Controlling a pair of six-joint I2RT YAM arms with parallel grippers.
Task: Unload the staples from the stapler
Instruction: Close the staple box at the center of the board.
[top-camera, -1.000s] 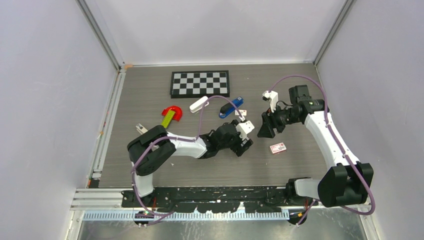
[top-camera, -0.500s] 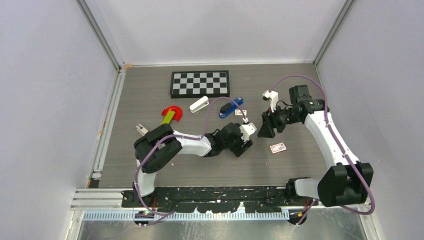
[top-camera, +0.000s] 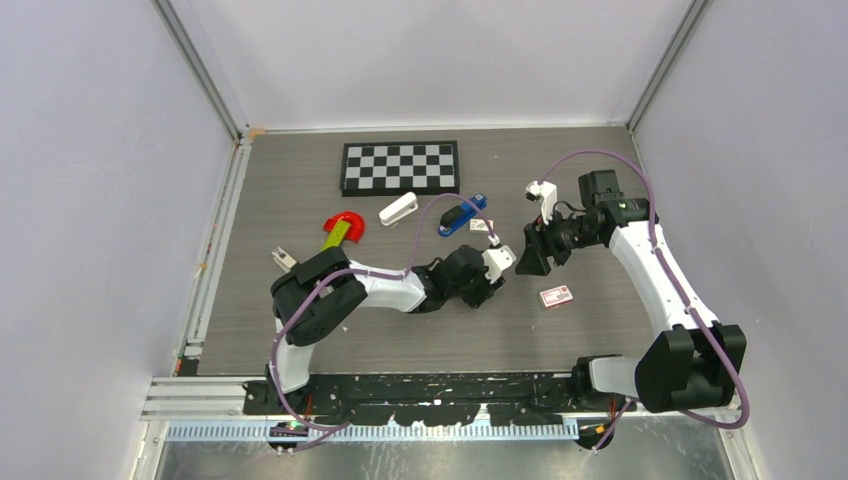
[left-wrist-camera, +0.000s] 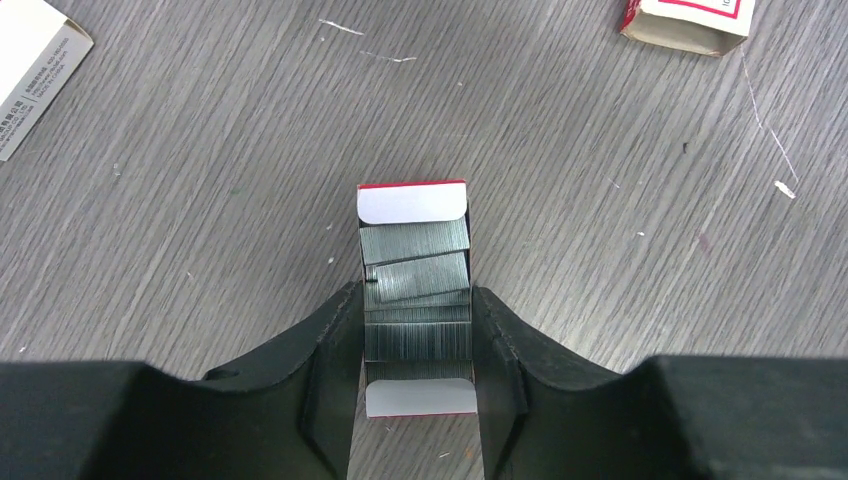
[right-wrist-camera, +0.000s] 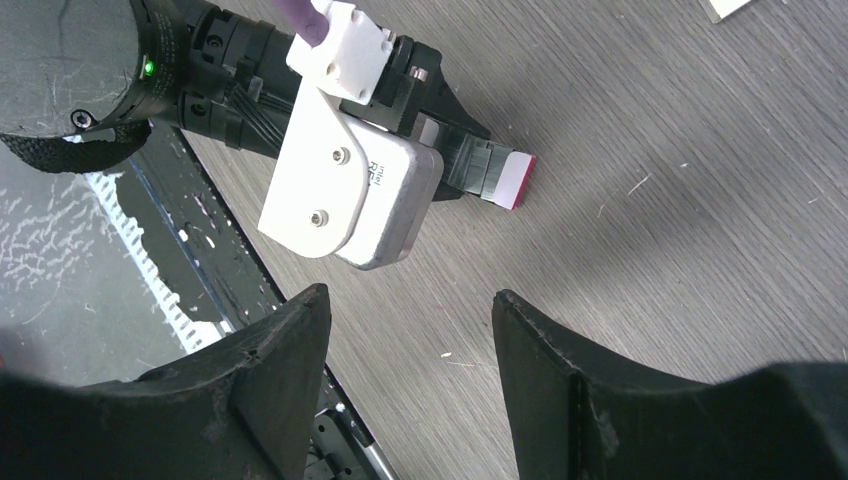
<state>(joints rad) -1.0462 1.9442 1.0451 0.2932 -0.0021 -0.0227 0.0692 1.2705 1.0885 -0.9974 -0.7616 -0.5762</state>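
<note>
Left claw (left-wrist-camera: 415, 295) pinches an open staple box (left-wrist-camera: 414, 240) by its sides, flat on the table (top-camera: 290, 190). Right claw (right-wrist-camera: 408, 305) hangs spread and empty. The stapler (top-camera: 461, 216) lies apart from both, near the checkerboard (top-camera: 400, 166).

The left arm (top-camera: 370, 285) and right arm (top-camera: 655, 270) look alike: glossy white shells over the long links, chunky black cylindrical joints and black bases. A thin purple cable (top-camera: 595, 153) loops loosely along each. The left fingers (left-wrist-camera: 320, 400) and right fingers (right-wrist-camera: 270, 380) are matte black, broad at the root and tapering to blunt, flat-faced tips. A white camera housing (right-wrist-camera: 345, 190) with rounded corners sits on the left wrist, fastened by two small screws (right-wrist-camera: 342, 155) and bearing faint grey lettering. A green light (right-wrist-camera: 150, 68) glows on the black joint behind it.
</note>
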